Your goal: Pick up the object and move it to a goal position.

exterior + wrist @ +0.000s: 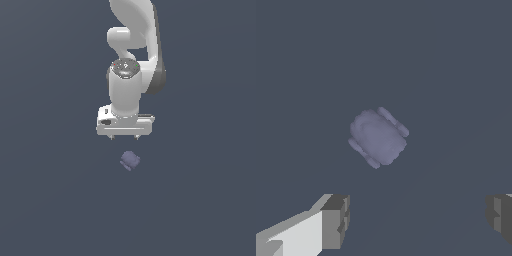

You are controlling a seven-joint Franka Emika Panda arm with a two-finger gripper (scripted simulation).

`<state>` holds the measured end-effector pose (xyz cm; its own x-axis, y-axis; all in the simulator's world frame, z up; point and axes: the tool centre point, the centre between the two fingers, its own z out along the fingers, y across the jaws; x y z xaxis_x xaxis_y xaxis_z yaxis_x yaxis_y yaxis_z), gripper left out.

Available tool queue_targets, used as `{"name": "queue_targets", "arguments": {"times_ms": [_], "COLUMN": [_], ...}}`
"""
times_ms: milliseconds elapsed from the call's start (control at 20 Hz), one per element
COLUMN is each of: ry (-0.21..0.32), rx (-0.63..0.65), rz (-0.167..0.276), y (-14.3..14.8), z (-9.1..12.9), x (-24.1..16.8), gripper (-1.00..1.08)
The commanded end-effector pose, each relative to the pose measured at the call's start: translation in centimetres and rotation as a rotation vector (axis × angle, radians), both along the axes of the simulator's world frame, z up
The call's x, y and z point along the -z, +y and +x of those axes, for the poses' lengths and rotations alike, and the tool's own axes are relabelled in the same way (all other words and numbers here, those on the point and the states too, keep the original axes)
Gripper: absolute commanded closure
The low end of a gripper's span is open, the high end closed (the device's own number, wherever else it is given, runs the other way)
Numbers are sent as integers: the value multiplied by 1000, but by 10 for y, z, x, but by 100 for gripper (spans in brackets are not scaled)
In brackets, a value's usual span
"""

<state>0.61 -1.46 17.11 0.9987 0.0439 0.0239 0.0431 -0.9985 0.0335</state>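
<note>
Exterior view: white Panda arm hanging from the top of the frame, wrist turned down, gripper (124, 137) showing only two short finger stubs under the broad hand, so the gap hard to judge from here. Below it and a touch toward the exterior view's right, the object (130, 160), a small muted purple-blue lump lying alone on the flat dark grey floor (50, 200), clear of the fingers, nothing touching. No goal marker to be seen. Wrist view: object (378, 136) resting ahead of the fingertips (336, 221), not between them; jaws spread wide, one grey pad at each side of the frame, nothing held. Roughly blocky and rounded, matte, with small ridged bumps along two opposite sides; long axis slanted across the line joining the pads. Likely next: shifting forward over the lump, perhaps a wrist turn to square the pads to its flatter sides, then down.
</note>
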Motion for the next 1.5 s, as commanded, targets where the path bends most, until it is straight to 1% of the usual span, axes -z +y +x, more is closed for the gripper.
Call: {"name": "queue_targets", "arguments": {"times_ms": [0,300,650,900,1450], "ry": [0,1,9,16,32], "rx": [-2,-25,-119,-229,-530], "rz": [-1,-2,-3,-2,10], "y": [0,1,4,8,19], "z": [0,1,7,13,27], "x": [0,3,13,26,61], "gripper": [-92,-92,-92,-92,-92]}}
